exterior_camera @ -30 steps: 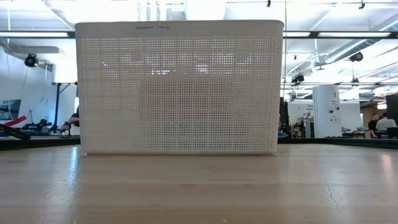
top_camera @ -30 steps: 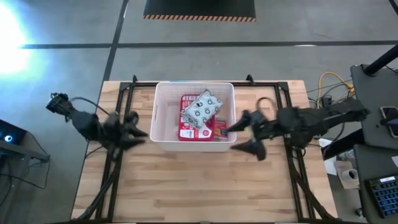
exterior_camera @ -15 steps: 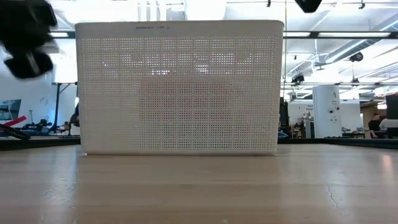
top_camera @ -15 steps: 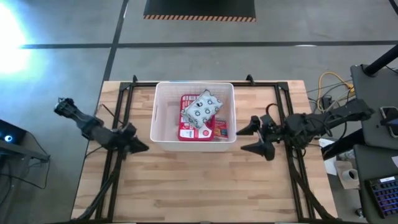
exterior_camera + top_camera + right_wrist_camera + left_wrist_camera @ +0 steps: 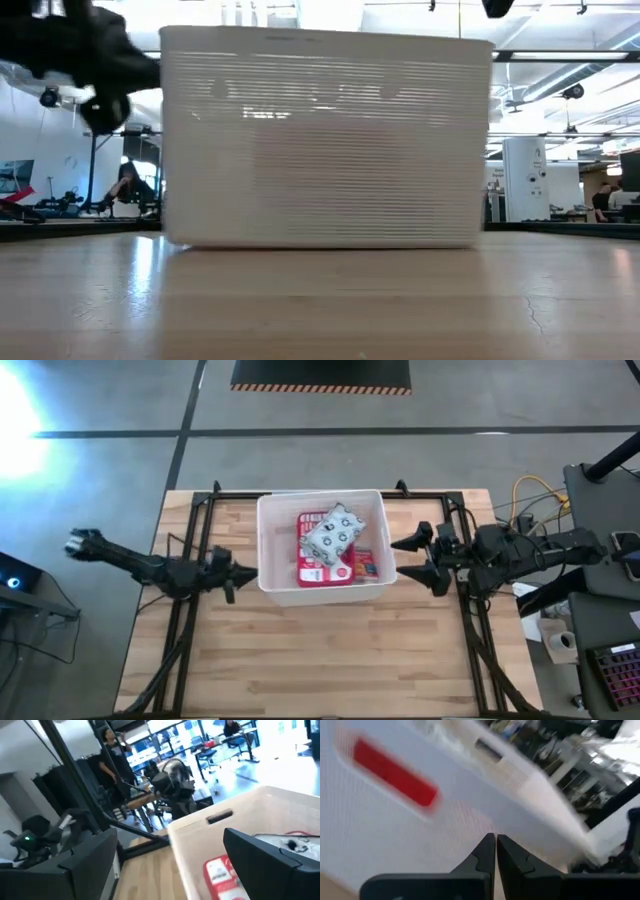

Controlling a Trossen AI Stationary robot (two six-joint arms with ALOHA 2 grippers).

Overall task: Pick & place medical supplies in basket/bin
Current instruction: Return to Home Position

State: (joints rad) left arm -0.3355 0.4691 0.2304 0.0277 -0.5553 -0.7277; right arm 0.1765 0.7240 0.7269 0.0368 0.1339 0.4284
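Currently both arms are raised on either side of the large white rectangular plastic basket [image 5: 325,596], which stands on the pale wooden table [image 5: 300,660] between them, turned slightly askew.

Left gripper [image 5: 243,573]: fingers pinched together, holding nothing, tips just beside the basket's left wall. The left wrist view shows them pointing straight at that wall; I cannot tell whether they touch it. Right gripper [image 5: 418,560]: fingers spread wide, empty, near the right wall but apart from it.

Risk, as I judge it: the left arm is the concern. With closed tips that near the wall, any forward or sideways component in its pull-back to home would shove or twist the basket, perhaps into the right gripper. A light tub on smooth wood would likely slide readily. The right arm looks lower risk, though a low swing could clip the rim.

Contents, high view:
- flat red first-aid case with white markings [image 5: 315,560] on the floor of the basket
- pale patterned soft pack [image 5: 333,532] lying across its upper part
- small red-and-white box [image 5: 366,564] toward the right wall
- bottle, tube, rolls — not visible

Every supply I can see is inside the basket.
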